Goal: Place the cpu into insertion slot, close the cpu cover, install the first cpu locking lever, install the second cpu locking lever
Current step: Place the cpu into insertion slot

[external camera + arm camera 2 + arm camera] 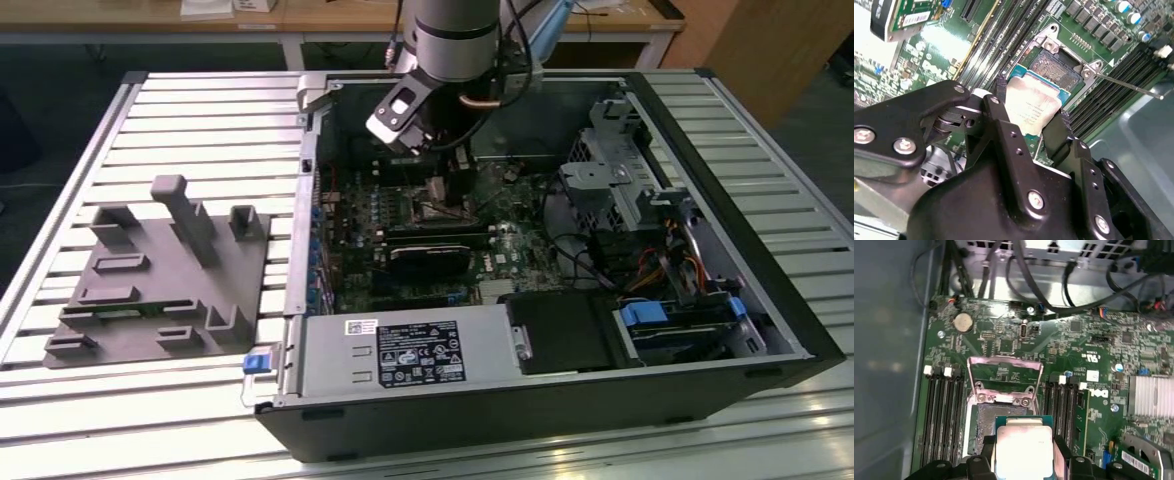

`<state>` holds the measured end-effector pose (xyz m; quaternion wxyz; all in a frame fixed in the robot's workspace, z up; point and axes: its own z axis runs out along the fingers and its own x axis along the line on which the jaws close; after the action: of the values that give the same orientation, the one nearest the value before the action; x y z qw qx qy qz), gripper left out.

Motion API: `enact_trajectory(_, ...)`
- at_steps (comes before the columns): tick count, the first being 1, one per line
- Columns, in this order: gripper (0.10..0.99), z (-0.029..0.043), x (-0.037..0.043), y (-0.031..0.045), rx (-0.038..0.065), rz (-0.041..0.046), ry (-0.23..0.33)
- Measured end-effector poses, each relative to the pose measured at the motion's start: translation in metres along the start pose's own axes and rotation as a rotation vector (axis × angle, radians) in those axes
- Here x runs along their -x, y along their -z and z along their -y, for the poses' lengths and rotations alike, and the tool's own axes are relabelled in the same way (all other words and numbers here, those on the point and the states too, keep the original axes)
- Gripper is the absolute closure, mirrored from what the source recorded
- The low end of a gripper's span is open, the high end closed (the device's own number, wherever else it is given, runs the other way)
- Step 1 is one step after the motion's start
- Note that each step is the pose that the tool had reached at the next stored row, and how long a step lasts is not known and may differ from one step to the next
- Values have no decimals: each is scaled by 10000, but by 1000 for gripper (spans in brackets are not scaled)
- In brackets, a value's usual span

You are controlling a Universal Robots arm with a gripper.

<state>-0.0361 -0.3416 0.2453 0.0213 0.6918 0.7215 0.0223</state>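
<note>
Tool fingers sit nearest the lens in the second wrist view. They are black and set wide on two opposite edges of the cpu, metal lid up, chip roughly level. An edge grip leaves the underside free for seating, by my reading.

Exterior view, its left to its right:
- A grey moulded parts holder sits on the slatted bench, well apart from the tool.
- The open computer case lies on its side, with the tool reaching down into it above the motherboard.
- A drive cage and cabling lie beyond the tool.

In the first wrist view the socket lies just beyond the fingertips, pin field bare. The cpu hangs near it, not yet seated. The cpu cover stands raised at the socket edge farthest from the tool, so the way down is open. One thin locking lever stands out sideways from the socket.

Print: faint markings on the cpu lid, a white label on the power supply, and board lettering. None read off.
</note>
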Motion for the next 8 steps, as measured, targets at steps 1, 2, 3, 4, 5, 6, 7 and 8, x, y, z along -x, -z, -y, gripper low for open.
enact_trajectory(1,549,0,0,-4,1,4,-65)
enact_trajectory(2,549,1,0,-9,2,5,-74)
enact_trajectory(3,549,1,0,-16,10,6,-75)
enact_trajectory(4,549,3,0,-30,35,6,-77)
enact_trajectory(5,549,3,0,-42,65,8,-77)
enact_trajectory(6,549,4,0,-54,99,8,-75)
enact_trajectory(7,549,4,0,-66,135,10,-75)
enact_trajectory(8,549,5,0,-78,168,11,-75)
